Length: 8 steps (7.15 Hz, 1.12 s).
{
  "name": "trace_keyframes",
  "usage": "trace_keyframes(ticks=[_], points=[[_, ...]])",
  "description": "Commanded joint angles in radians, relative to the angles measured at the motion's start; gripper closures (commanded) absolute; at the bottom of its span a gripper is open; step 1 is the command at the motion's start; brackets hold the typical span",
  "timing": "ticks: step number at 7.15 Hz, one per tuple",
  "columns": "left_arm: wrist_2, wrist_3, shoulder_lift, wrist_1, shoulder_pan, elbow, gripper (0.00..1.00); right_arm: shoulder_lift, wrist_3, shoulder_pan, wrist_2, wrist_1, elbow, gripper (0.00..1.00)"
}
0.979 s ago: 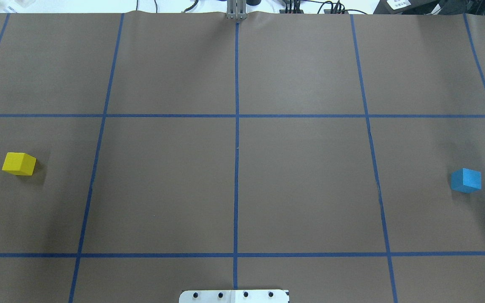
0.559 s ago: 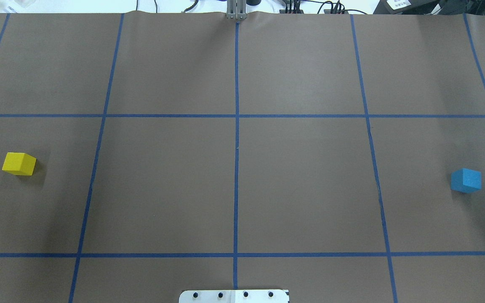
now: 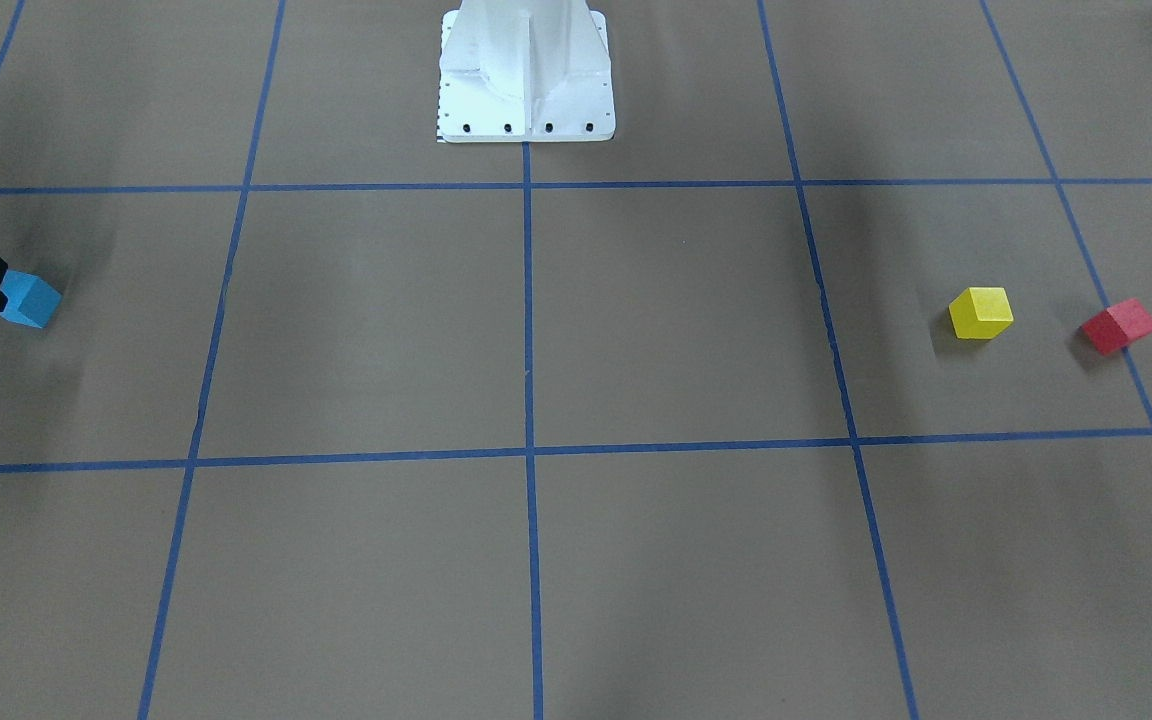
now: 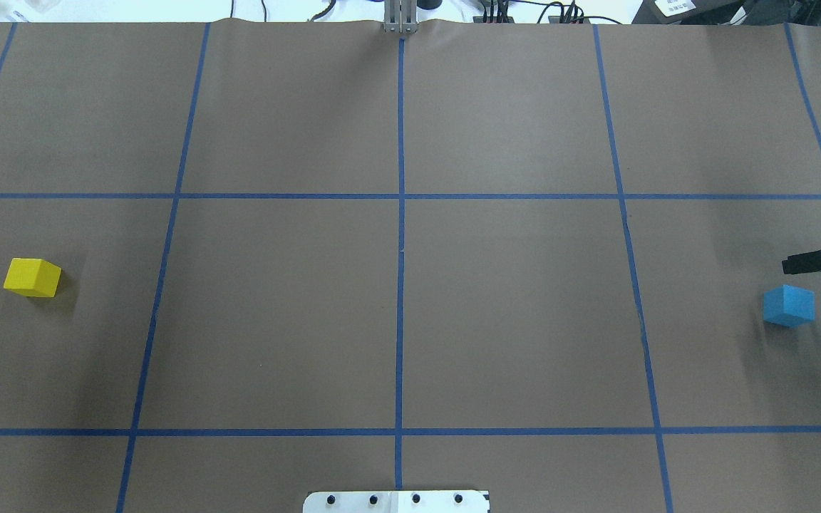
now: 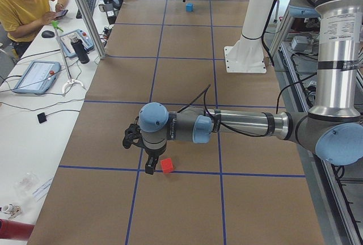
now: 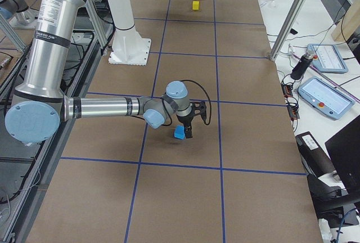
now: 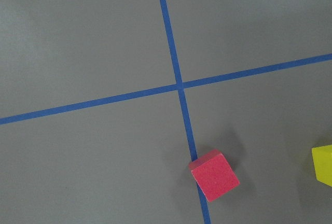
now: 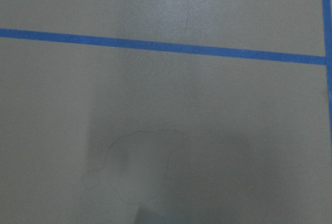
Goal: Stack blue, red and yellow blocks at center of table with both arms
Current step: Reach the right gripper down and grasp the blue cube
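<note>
The blue block (image 4: 788, 305) sits at the table's (image 4: 396, 313) far right. My right gripper (image 4: 789, 265) reaches in from the right edge just beyond the block, hovering close beside it (image 6: 179, 132) with its jaws apart and nothing between them. Far left lie the yellow block (image 4: 32, 277) and, further out, the red block (image 3: 1118, 326). My left gripper (image 5: 148, 168) hangs high above the red block (image 5: 167, 165); I cannot tell whether it is open or shut. The left wrist view looks down on the red block (image 7: 214, 175), which lies on a tape line.
The white pedestal base (image 4: 396, 501) stands at the table's near edge, in the middle. A person (image 5: 28, 7) sits at a side bench with tablets and cables beyond the table's far edge. Metal frame posts (image 6: 287, 23) rise along that edge.
My right gripper has come into the overhead view from the right edge, toward the blue block. The blocks have not moved.
</note>
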Motion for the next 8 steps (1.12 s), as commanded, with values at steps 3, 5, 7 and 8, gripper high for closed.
trace_keyframes(ticks=[3, 5, 7, 8], points=[[0.001, 0.0, -0.003, -0.002, 0.0, -0.001, 0.0, -0.03, 0.034, -0.084, -0.052, 0.021, -0.013, 0.01], [0.001, 0.0, -0.006, -0.003, 0.0, -0.003, 0.0, -0.045, 0.037, -0.092, -0.07, 0.021, -0.013, 0.02], [0.0, 0.0, -0.007, -0.003, 0.0, -0.001, 0.0, -0.044, 0.043, -0.135, -0.083, 0.021, -0.013, 0.08], [0.001, 0.0, -0.007, -0.006, 0.0, -0.001, 0.0, -0.044, 0.045, -0.156, -0.092, 0.021, -0.013, 0.22]])
